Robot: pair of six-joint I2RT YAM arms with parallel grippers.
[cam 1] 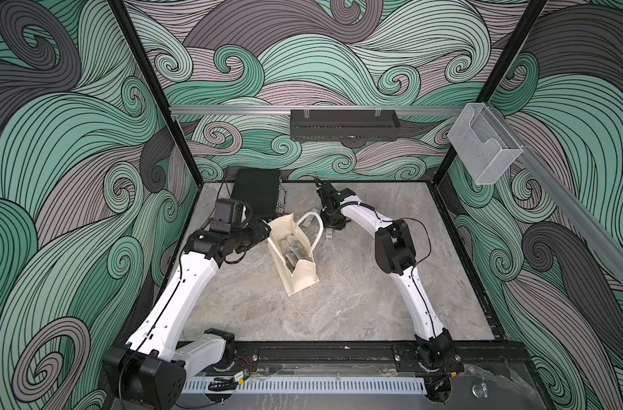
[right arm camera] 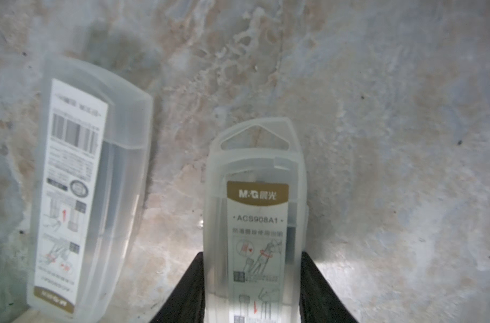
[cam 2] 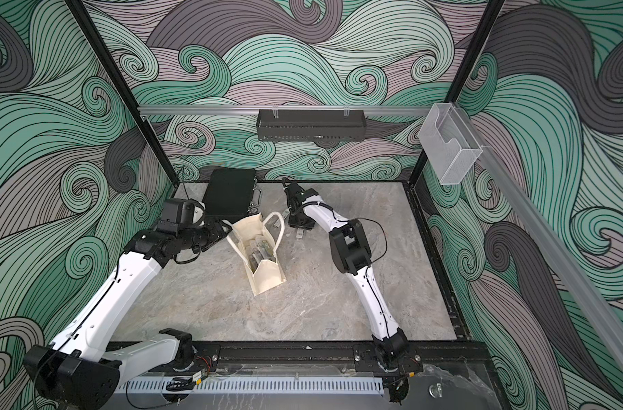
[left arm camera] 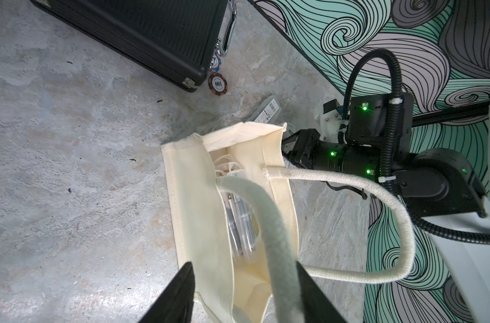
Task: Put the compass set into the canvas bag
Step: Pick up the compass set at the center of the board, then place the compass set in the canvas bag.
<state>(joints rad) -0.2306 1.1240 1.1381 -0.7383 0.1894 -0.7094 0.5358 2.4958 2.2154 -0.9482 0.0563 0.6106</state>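
Right gripper (right arm camera: 252,254) clamping a compass set (right arm camera: 255,195) on the table (cam 1: 338,301); left gripper (left arm camera: 244,264) released at the canvas bag (cam 1: 301,280).

I am seeing the right fingers pressing both long sides of the set's clear box, with a second compass set (right arm camera: 79,181) lying just beside it. My left jaws are standing apart, a bag handle (left arm camera: 277,251) running between them against one finger. In both top views the bag is sitting mid-frame, mouth open, more clear boxes (cam 1: 291,250) inside, and the clamped set is just upper right of it. Only the left wrist view is showing the poker chip (left arm camera: 217,84) touching the black case (left arm camera: 154,36).
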